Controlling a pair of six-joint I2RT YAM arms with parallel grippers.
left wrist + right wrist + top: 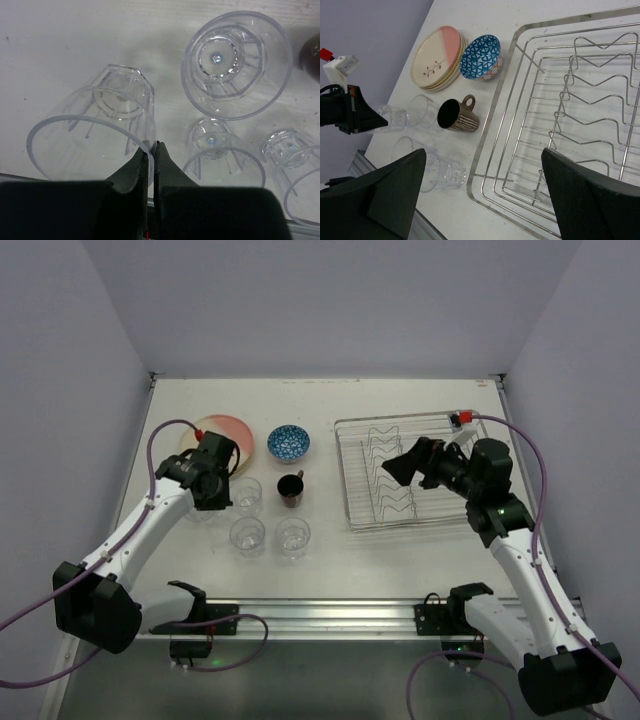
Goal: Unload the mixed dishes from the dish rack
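Observation:
The dish rack point(410, 472) is a silver wire basket at the right, and nothing shows inside it; it also shows in the right wrist view point(570, 120). My left gripper point(217, 497) is shut on the rim of a clear tumbler point(95, 125), low at the table, left of three other tumblers point(247, 495) point(247, 536) point(293, 537). The cream and pink plates point(222, 433) are stacked at the back left. The blue bowl point(288, 443) and the brown mug point(291, 489) stand beside them. My right gripper point(402, 468) hangs open and empty over the rack.
White walls close in the table on the left, back and right. The metal rail point(320, 615) with the arm bases runs along the near edge. In the right wrist view the left gripper point(350, 110) sits by the tumblers point(427, 110).

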